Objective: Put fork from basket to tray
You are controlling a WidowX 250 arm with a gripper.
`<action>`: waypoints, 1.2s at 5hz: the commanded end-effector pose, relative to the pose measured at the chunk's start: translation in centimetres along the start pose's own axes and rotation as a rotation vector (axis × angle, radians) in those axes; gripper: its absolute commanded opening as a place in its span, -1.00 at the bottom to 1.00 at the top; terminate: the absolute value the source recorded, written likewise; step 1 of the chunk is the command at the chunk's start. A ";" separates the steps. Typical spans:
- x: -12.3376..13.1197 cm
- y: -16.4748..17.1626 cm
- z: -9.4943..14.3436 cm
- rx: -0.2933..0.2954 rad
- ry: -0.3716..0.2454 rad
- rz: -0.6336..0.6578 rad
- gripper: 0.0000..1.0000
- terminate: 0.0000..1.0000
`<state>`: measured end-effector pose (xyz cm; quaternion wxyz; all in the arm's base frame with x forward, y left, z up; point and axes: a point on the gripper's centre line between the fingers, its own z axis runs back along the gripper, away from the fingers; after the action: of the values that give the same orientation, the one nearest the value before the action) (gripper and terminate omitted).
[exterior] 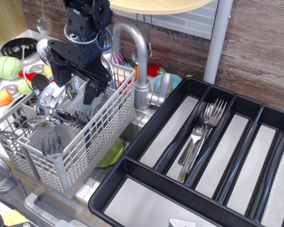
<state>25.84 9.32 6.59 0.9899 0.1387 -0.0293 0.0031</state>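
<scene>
My gripper (pixel 79 82) hangs over the middle of the basket (pixel 85 142), its two black fingers (pixel 91 90) spread apart and dipping toward the cutlery, with nothing pinched between them as far as I can see. Just beneath me lies a tangle of spoons (pixel 49 101) and dark fork tines (pixel 78 120) pointing up. Another fork (pixel 51 145) stands tines-up in the near front compartment, apart from the clutter and easier to single out.

I judge a fork here to be light, stiff and slick: polished metal that will slide if I squeeze it on a rounded edge. The neck just below the tines looks like the best hold, flat sides against my pads, and I should lift straight up so it does not snag the lattice or drag its neighbours along.

To my side sits the tray (pixel 146 137), where several forks (pixel 199 137) already lie together in one long compartment.
</scene>
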 end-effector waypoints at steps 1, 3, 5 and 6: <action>0.0 0.0 0.0 0.000 0.000 0.000 1.00 -1.00; -1.8 -0.1 1.8 0.192 -0.251 -0.398 1.00 -1.00; -2.8 -0.2 1.4 0.201 -0.432 -0.785 1.00 -1.00; -2.6 -1.1 0.4 0.167 -0.453 -0.785 1.00 -1.00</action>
<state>23.20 8.07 5.55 0.8781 0.2020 -0.1814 -0.3939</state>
